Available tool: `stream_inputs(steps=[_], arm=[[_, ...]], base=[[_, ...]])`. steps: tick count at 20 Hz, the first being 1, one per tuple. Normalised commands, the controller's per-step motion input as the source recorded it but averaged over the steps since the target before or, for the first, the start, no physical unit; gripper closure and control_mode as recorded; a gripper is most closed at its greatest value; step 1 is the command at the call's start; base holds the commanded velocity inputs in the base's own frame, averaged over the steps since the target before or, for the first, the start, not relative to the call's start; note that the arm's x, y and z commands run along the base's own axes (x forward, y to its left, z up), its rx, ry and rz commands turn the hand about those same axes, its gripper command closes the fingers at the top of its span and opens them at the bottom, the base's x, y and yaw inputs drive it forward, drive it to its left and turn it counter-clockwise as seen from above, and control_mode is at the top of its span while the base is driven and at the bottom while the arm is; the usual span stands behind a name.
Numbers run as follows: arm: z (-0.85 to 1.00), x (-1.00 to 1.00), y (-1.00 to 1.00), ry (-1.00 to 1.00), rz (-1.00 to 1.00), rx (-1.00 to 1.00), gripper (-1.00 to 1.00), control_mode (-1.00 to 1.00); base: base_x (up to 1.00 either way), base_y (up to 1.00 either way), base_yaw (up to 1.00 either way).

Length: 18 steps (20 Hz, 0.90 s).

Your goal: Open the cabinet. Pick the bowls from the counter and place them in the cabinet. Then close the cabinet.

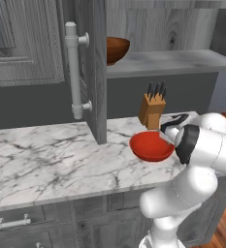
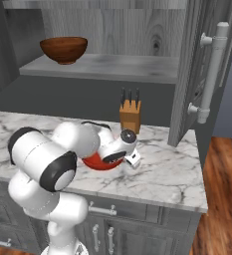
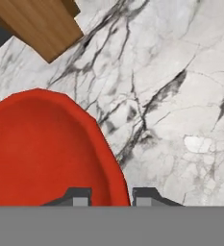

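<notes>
- So, closest to the cameras is the white arm: it fills the lower right of the left base view and the lower left of the right base view, bent over toward the counter (image 1: 61,155).
- Gripper (image 3: 111,196) sits at the bottom centre of the hand view, jaws pinched down on the rim of the red bowl (image 3: 41,149), one dark tip inside the rim and the other just outside over the marble. So it's clamped on that bowl's edge.
- In the left base view the red bowl (image 1: 151,145) is centre-right of frame, resting on the counter about midway back, with the hand at its right side. In the right base view only a sliver of the red bowl (image 2: 98,162) peeks out below the wrist, about mid-frame.
- Just behind the bowl stands the knife block (image 1: 152,109), tan, dark handles sticking up. It's the wooden slab at the upper left of the hand view, near the bowl but not touching it.
- Further back and up, the cabinet (image 1: 92,72) is open: one door edge hangs centre-left in the left base view with its long silver handle (image 1: 75,72), and the other door is at the right of the right base view.
- Farthest back, the brown wooden bowl (image 2: 63,50) sits upright on the grey inner shelf (image 2: 117,67), upper left of the right base view.
</notes>
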Motion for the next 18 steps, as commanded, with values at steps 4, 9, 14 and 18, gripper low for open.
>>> stream_inputs(steps=[4,9,14,18], arm=[[0.26,-0.2,0.0,-0.05,-0.25,0.0,1.0,-1.0],[0.2,-0.26,0.13,-0.02,-0.39,-0.02,1.0,-1.0],[0.48,-0.14,0.06,0.0,-0.46,-0.04,1.0,-1.0],[0.67,-0.13,-0.01,0.05,-0.46,0.0,1.0,-1.0]], base=[[0.0,0.0,0.0],[0.0,0.0,0.0],[0.0,0.0,0.0],[0.0,0.0,0.0]])
